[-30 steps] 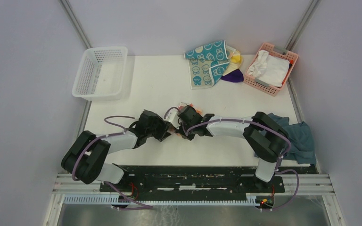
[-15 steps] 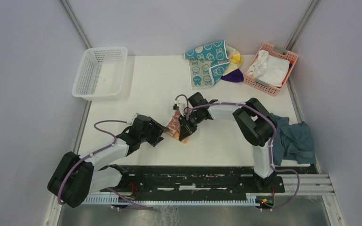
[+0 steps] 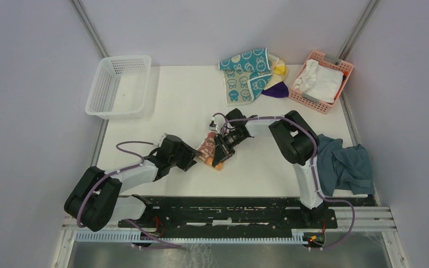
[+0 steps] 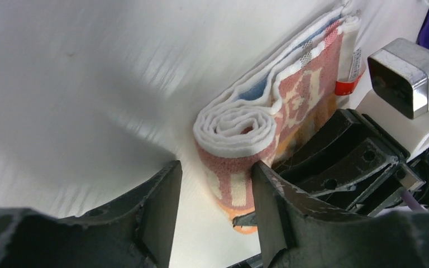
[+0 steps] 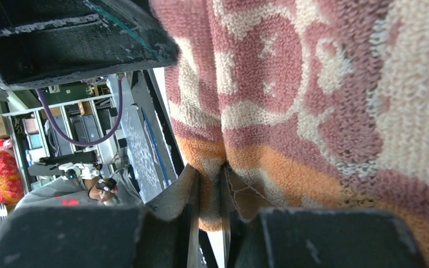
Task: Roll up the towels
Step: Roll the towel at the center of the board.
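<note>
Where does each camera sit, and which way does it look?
Top external: above and behind, looking down on the table; both arms show.
Left wrist: on the left hand, looking past its fingers at the rolled peach towel.
Right wrist: on the right hand, its fingers pinching that towel, close up.
Shared: all show the towel.

Peach-orange towel [image 5: 313, 84] — nubbly terry cloth, white fleecy inside; fingers [image 4: 159, 212] matt black plastic, scuffed; table [image 3: 179, 106] smooth white.
</note>
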